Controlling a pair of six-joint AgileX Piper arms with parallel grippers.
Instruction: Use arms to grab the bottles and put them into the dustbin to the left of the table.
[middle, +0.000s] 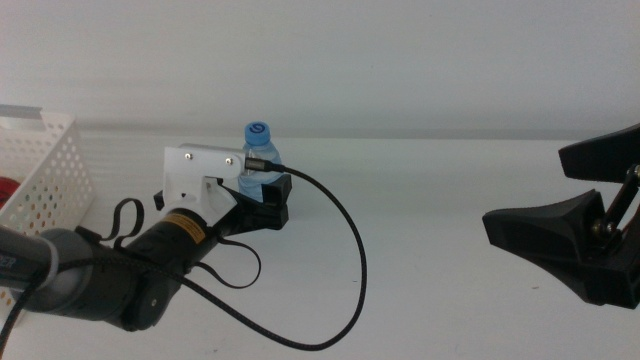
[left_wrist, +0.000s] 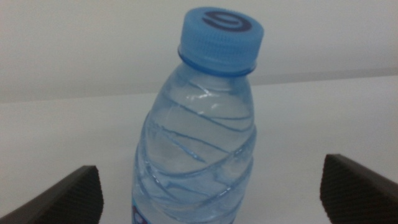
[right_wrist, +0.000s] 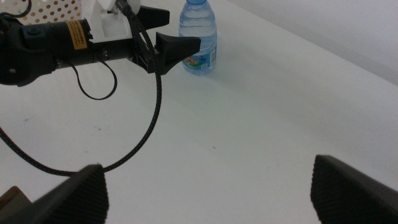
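Water bottle (middle: 259, 146), blue cap, stands upright near the table's (middle: 430, 200) far edge, left of centre. Left gripper (left_wrist: 211, 186) at the bottle w/ jaws open, one each side, not touching it. Dustbin (middle: 45, 170) at the table's left edge, something red inside. Right gripper (right_wrist: 208, 196) waits near the right edge, jaws wide open.
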